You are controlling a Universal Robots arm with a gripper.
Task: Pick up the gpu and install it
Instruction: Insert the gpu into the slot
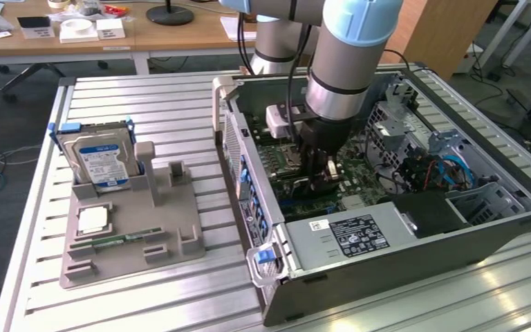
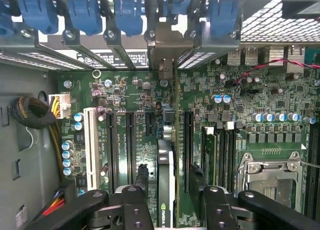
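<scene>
GPU stands edge-down in a motherboard slot between the gripper's open jaws; if incompletely seated, it could tilt or lift.

The gpu is black along its edge, standing on a green motherboard beside a white slot. Blue clips line the grey computer case. The hand is black. The hard drive is silver with a blue label.
</scene>
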